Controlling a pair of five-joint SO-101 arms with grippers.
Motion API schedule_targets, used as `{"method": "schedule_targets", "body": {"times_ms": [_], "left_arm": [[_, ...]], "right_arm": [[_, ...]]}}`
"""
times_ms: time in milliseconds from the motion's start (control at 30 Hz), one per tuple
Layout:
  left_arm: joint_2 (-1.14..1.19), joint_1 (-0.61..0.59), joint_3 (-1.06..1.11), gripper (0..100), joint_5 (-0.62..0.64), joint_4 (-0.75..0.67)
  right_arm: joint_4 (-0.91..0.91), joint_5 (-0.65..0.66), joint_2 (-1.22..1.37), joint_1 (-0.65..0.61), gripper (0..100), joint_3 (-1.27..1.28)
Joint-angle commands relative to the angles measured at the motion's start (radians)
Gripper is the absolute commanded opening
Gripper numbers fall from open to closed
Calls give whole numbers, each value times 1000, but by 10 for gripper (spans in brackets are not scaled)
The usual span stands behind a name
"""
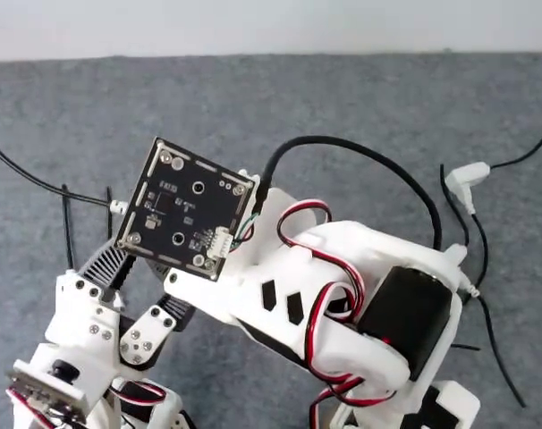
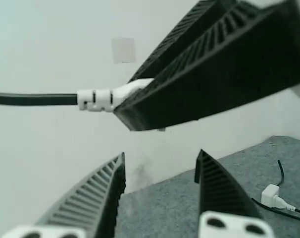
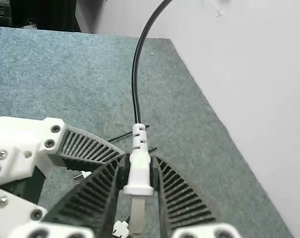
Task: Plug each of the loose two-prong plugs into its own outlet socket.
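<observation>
My right gripper [image 3: 139, 166] is shut on a white two-prong plug [image 3: 138, 174], prongs pointing back toward the wrist. The plug's black cable [image 3: 136, 79] runs away over the grey carpet. In the left wrist view the same plug [image 2: 108, 96] juts from the right arm's black ribbed fingers [image 2: 214, 74], held in the air just beyond my left gripper [image 2: 160, 157]. That gripper is open with nothing between its fingers. From above, the held plug's end [image 1: 118, 207] peeks out beside the right arm's camera board [image 1: 183, 211]. A second white plug [image 1: 469, 180] lies on the carpet at the far right, already plugged into a white outlet socket.
Black cables [image 1: 482, 268] trail across the carpet on the right side. A white wall [image 3: 259, 99] borders the carpet's far edge. Both arms crowd the near part of the table, the right arm's body [image 1: 360, 295] above the left arm [image 1: 83, 331].
</observation>
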Motion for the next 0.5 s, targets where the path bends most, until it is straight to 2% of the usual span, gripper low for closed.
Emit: {"method": "schedule_targets", "body": {"times_ms": [0,200,467], "left_arm": [[-21,8,-22,228,37,2],[-21,81,-67,228,41,-100],[-21,87,-33,228,48,-175]], "right_arm": [[36,-6,-8,16,10,2],[35,34,-8,16,10,-3],[35,38,-38,41,10,2]]}}
